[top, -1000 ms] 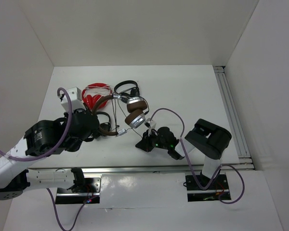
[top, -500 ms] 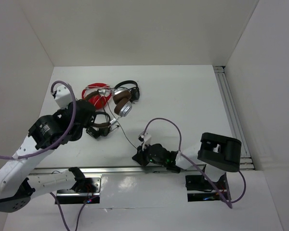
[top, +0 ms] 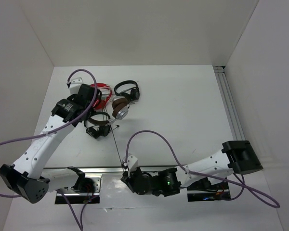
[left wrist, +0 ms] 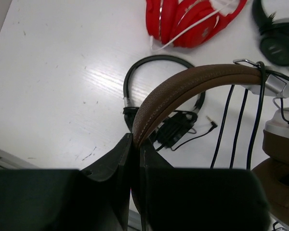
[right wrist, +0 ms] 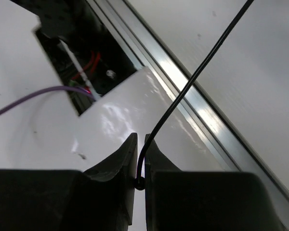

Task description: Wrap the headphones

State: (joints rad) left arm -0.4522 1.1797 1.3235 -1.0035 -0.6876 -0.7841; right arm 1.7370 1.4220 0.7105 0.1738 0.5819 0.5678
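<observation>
Since a second ago, our right hand (right wrist: pixel 139 154) has drawn back to the table's (top: pixel 183 106) near edge.
It pinches the headphones' (left wrist: pixel 192 79) cable (right wrist: pixel 197 72); our left hand (left wrist: pixel 135 144) clamps their brown headband above the table.

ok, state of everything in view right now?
brown headphones: held by the headband
cable: looped over the headband, rest pulled taut
left hand: shut on the headband
right hand: shut on the cable
red headphones: lying flat, untouched
small black headphones: lying flat, untouched
second black pair: lying flat, untouched
</observation>
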